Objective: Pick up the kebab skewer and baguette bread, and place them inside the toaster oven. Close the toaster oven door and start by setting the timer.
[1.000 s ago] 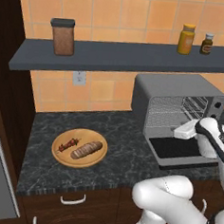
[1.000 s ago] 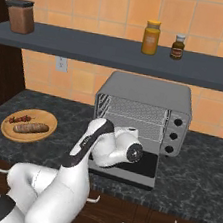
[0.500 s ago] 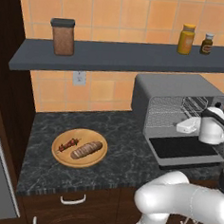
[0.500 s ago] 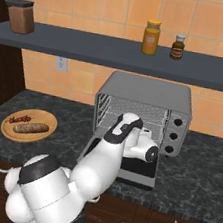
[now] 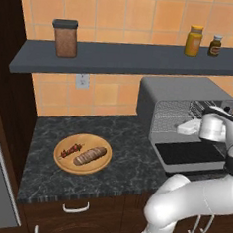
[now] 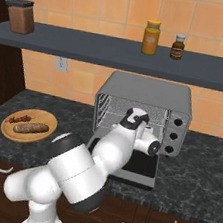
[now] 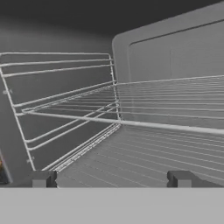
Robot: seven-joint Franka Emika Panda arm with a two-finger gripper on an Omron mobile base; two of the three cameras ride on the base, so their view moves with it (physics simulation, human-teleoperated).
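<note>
The claw (image 7: 109,179) stood released, its two tips spread wide and empty, facing one wire rack (image 7: 131,109) inside the one toaster oven (image 5: 181,101), whose door (image 5: 190,154) lay dropped open. At nine o'clock, well apart, one wooden plate (image 5: 65,164) bore one kebab skewer (image 5: 71,150) just beside one baguette bread (image 5: 89,155).

— What sits on the dark speckled counter (image 5: 125,154)?
— A round wooden plate (image 5: 65,159) on the left, and the grey toaster oven (image 5: 180,91) on the right, well apart.

— And the grey wall shelf (image 6: 107,50) above?
— A brown canister (image 6: 21,16) far left; a yellow jar (image 6: 151,37) and small dark bottle (image 6: 178,46) stand toward the right.
</note>
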